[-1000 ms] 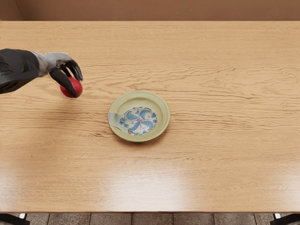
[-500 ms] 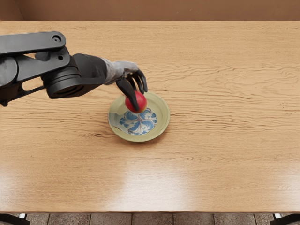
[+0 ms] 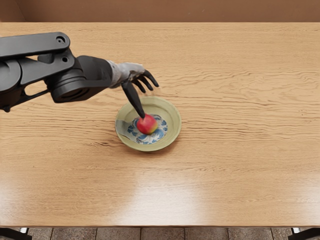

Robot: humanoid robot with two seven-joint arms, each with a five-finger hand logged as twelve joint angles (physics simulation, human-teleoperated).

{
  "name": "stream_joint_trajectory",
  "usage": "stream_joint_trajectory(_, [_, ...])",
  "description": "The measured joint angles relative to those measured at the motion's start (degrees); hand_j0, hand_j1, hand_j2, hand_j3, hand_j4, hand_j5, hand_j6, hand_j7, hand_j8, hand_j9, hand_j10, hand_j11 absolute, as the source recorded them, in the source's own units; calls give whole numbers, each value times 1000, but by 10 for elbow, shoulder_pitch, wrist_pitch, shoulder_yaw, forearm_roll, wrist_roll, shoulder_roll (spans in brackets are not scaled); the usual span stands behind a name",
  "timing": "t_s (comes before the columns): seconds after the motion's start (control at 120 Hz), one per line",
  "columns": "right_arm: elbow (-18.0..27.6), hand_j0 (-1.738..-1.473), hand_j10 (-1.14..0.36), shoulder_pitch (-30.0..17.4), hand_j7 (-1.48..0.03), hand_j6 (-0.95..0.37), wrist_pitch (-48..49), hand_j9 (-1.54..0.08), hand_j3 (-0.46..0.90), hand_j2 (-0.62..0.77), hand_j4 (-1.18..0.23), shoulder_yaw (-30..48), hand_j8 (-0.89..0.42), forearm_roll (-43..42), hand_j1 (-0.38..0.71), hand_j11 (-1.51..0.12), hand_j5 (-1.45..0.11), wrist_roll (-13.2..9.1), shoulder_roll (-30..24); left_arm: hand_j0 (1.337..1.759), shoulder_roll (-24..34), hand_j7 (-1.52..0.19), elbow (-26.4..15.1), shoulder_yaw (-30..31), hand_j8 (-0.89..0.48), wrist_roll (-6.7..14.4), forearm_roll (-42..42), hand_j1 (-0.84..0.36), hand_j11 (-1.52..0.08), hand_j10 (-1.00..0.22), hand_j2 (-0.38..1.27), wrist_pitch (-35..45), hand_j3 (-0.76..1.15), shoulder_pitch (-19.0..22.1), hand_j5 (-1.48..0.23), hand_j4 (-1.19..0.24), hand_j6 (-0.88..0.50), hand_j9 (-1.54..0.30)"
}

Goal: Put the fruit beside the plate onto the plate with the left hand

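My left arm comes in from the left of the plate, dark and bulky; its upper link lies flat well to the plate's far left, and the thick forearm reaches toward the plate's far-left rim. A grey wrist follows, and then my left hand, which hangs over the wood just beyond the plate's far rim, toward its left side. The hand is wide and holds nothing; the short black fingers fan out to the right, apart from one another, pointing away from the plate. One longer finger slants down and to the right across the plate's far-left rim, its tip ending right at the upper-left edge of the fruit; whether that tip touches the fruit or only hangs just above it I cannot tell from this angle. The fruit is round, red, with a paler yellowish patch on its right side; it lies inside the plate, on the blue-and-white pattern at the plate's middle, clear of the rim all round. The plate is pale green with a shallow raised edge, and it sits flat on the wooden table; the grain runs on to the right of the plate, and a soft glare lies on the wood on the plate's near side.
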Motion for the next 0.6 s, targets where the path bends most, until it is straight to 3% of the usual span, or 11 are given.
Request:
stream_joint_trajectory(0.075, [0, -1658, -35, 0, -45, -35, 0, -45, 0, -7, -35, 0, -35, 0, -308, -45, -45, 0, 0, 1658, 49, -407, 3, -35, -280, 0, -29, -1, -407, -295, 106, -33, 0, 40, -413, -309, -291, -407])
stream_joint_trajectory(0.142, [0, -1658, -35, 0, -45, -35, 0, -45, 0, -7, -35, 0, -35, 0, -308, -45, -45, 0, 0, 1658, 117, -385, 5, -118, -272, 0, -63, 13, -384, -283, 90, -102, 0, 123, -389, -293, -280, -385])
stream_joint_trajectory(0.258, [0, -1658, -35, 0, -45, -35, 0, -45, 0, -7, -35, 0, -35, 0, -308, -45, -45, 0, 0, 1658, 201, -359, 11, -251, -263, 0, -141, 29, -359, -269, 73, -238, 0, 204, -361, -275, -267, -359])
stream_joint_trajectory(0.375, [1, -1658, -35, 0, -45, -35, 0, -45, 0, -7, -35, 0, -35, 0, -308, -45, -45, 0, 0, 1658, 208, -344, 57, -376, -257, 0, -227, 38, -344, -261, 63, -331, 0, 303, -346, -264, -260, -344])
stream_joint_trajectory(0.442, [1, -1658, -35, 0, -45, -35, 0, -45, 0, -7, -35, 0, -35, 0, -308, -45, -45, 0, 0, 1658, 225, -339, 83, -415, -255, 0, -270, 41, -338, -257, 60, -352, 0, 329, -340, -260, -257, -339])
stream_joint_trajectory(0.6, [1, -1658, -35, 0, -45, -35, 0, -45, 0, -7, -35, 0, -35, 0, -308, -45, -45, -1, 0, 1658, 224, -330, 166, -453, -250, 0, -332, 47, -330, -252, 54, -371, 0, 343, -331, -253, -251, -330])
